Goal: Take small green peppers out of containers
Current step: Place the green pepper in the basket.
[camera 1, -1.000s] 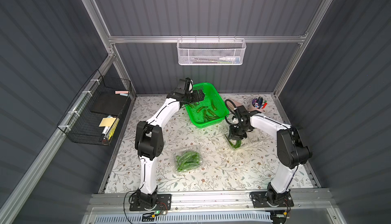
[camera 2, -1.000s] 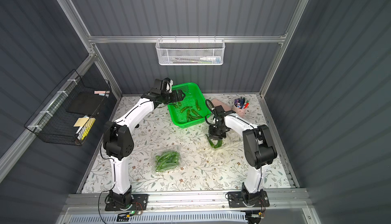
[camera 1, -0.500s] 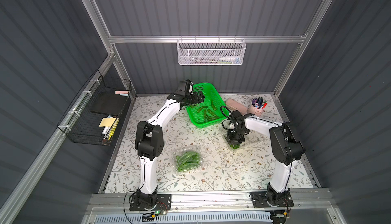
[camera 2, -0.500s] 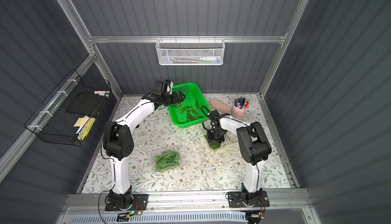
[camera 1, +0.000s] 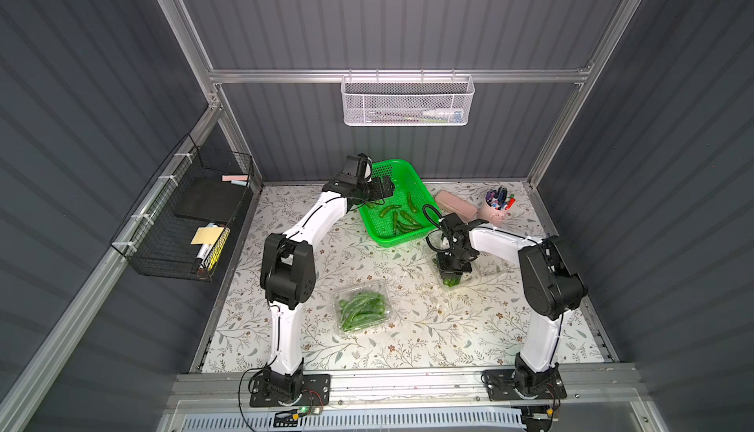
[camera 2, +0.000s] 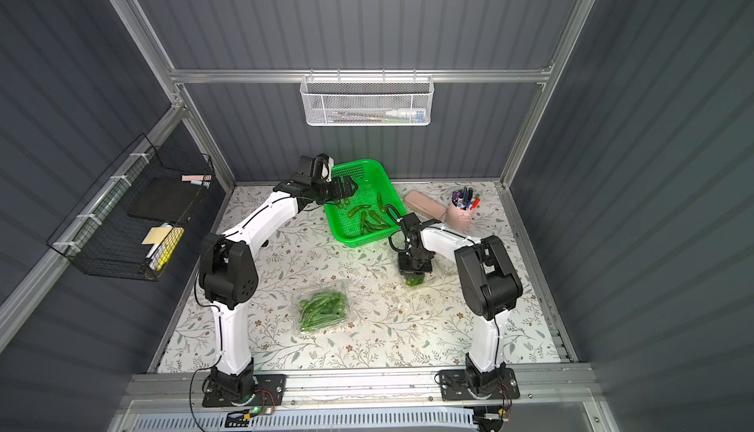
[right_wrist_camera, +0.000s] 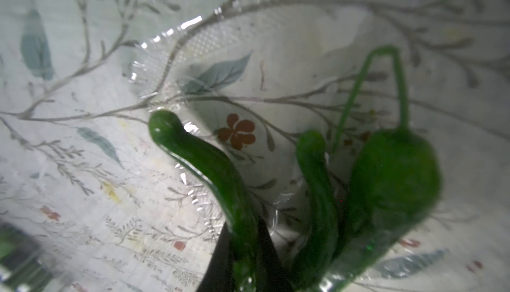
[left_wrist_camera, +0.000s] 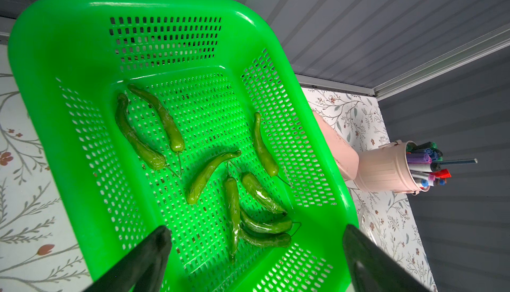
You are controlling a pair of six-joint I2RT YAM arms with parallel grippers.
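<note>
In both top views the right gripper (camera 1: 451, 277) is only a dark block pointing straight down at the flowered table (camera 1: 408, 348), with a small spot of green under it. From there I cannot tell if something is held. The right wrist view answers this. The two dark fingers (right_wrist_camera: 219, 265) stand close together and pinch a curved pepper (right_wrist_camera: 204, 166) at its lower part. Two more peppers (right_wrist_camera: 392, 172) lie just beside it, inside the thin clear plastic of the near container (right_wrist_camera: 171, 37).

The left wrist view shows large what the top views show small. Loose peppers (left_wrist_camera: 207, 174) are scattered on the perforated floor of the green basket (left_wrist_camera: 69, 28). The left gripper (left_wrist_camera: 256, 231) has its fingers spread wide, with nothing between them. A pink cup (left_wrist_camera: 383, 166) of pens stands beside the basket.

Only the top views show the whole front container (camera 1: 361, 311). It is packed with small green peppers (camera 1: 363, 309) and lies at the front middle of the table, well apart from both grippers.

The right arm rises from its base at the front edge. Its forearm reaches inward and toward the back, and the wrist is bent down. The left arm is stretched long toward the back wall, and its wrist is about level, over the basket's rim.
</note>
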